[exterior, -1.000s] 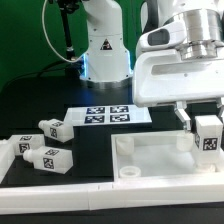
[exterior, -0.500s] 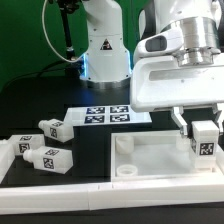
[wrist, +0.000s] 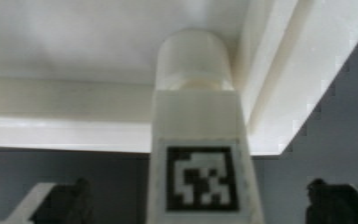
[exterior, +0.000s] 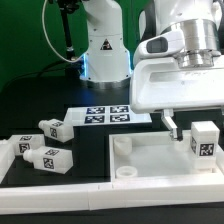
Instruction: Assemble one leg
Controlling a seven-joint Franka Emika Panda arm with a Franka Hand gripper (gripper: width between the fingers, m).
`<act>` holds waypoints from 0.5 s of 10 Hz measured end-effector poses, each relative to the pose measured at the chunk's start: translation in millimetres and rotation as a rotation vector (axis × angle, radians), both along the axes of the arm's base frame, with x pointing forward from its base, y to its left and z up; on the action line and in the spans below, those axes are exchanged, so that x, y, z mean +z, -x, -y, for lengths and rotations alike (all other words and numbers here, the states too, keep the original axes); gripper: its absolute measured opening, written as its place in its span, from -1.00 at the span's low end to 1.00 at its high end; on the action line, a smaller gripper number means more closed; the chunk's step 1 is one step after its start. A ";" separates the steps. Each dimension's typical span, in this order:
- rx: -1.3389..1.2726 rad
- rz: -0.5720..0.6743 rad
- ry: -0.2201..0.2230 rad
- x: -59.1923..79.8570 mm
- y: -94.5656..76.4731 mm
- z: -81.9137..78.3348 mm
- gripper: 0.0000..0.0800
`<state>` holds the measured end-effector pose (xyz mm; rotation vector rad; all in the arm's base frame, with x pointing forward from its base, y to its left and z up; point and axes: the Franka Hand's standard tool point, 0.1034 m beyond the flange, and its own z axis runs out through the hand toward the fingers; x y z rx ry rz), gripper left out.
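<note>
One white leg [exterior: 205, 143] with a black-and-white tag stands upright at the corner of the large white tabletop [exterior: 150, 152] on the exterior view's right. My gripper [exterior: 192, 126] hovers around its top and is open. One dark finger [exterior: 171, 124] stands apart from the leg on the exterior view's left; the other is out of view past the right edge. In the wrist view the leg [wrist: 201, 150] runs between my gripper's [wrist: 197, 200] fingertips [wrist: 60, 200], with a clear gap on each side. Its rounded end sits at the tabletop's corner wall [wrist: 87, 95].
Three more loose legs [exterior: 52, 129], [exterior: 22, 146], [exterior: 50, 159] lie on the black table on the exterior view's left. The marker board [exterior: 108, 115] lies behind the tabletop. The robot base [exterior: 105, 50] stands at the back. A white rail [exterior: 60, 190] runs along the front.
The gripper has opened: the visible finger has moved off the leg toward the exterior view's left. The leg has dropped slightly and now stands free on the tabletop corner.
</note>
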<state>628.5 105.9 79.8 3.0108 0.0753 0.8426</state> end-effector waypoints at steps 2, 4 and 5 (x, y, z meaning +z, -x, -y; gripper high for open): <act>-0.028 -0.206 -0.016 4.8 -1.3 0.2 0.62; -0.044 -0.369 -0.015 4.7 -8.6 1.0 0.62; -0.053 -0.412 -0.017 3.6 -13.8 1.8 0.62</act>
